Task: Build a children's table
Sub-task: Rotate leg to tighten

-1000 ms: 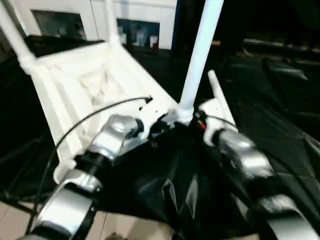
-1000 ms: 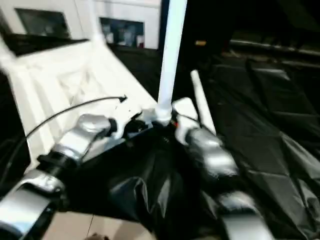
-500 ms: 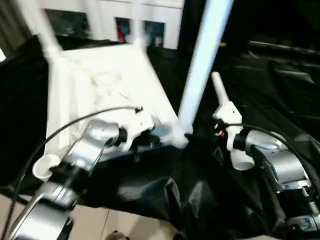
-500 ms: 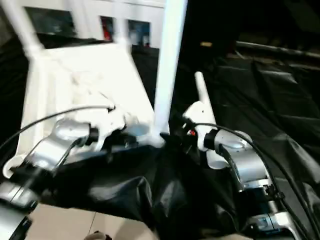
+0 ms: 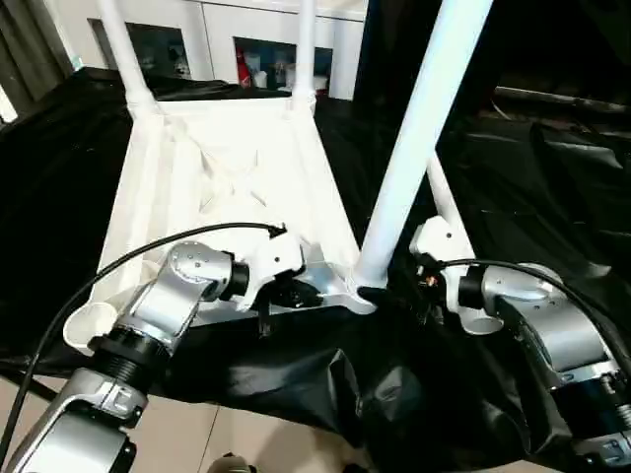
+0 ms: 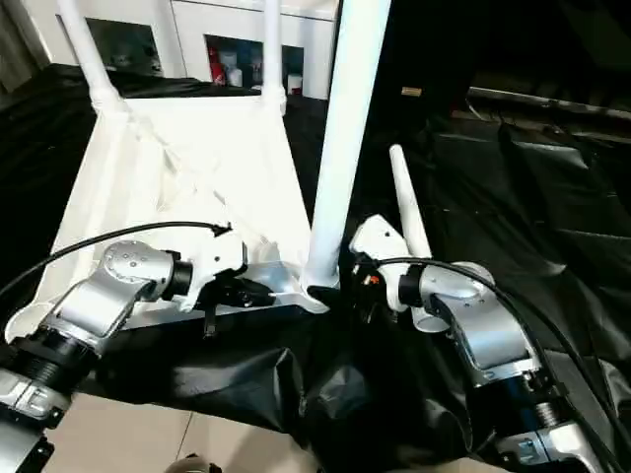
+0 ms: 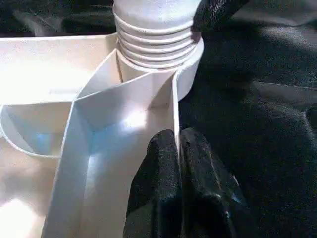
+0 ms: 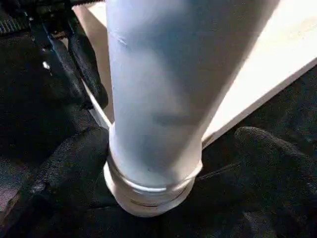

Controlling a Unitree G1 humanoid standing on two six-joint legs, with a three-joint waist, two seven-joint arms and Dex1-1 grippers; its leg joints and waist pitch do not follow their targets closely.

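The children's table lies upside down on black cloth, its white ribbed underside facing up. Legs stand in both far corners and in the near right corner. The near left socket is empty. A loose leg lies on the cloth behind my right wrist. My left gripper is shut on the thin rim wall beside the near right socket. My right gripper is open, one finger on each side of that leg's base.
Black cloth covers the work surface and hangs in folds over its near edge. Pale floor shows below. White cabinets with glass doors stand behind. A black cable loops over my left forearm.
The whole picture has swung and steadied as the head moved. Both grippers stay at the near right corner, the left pinching the rim, the right open around the leg.
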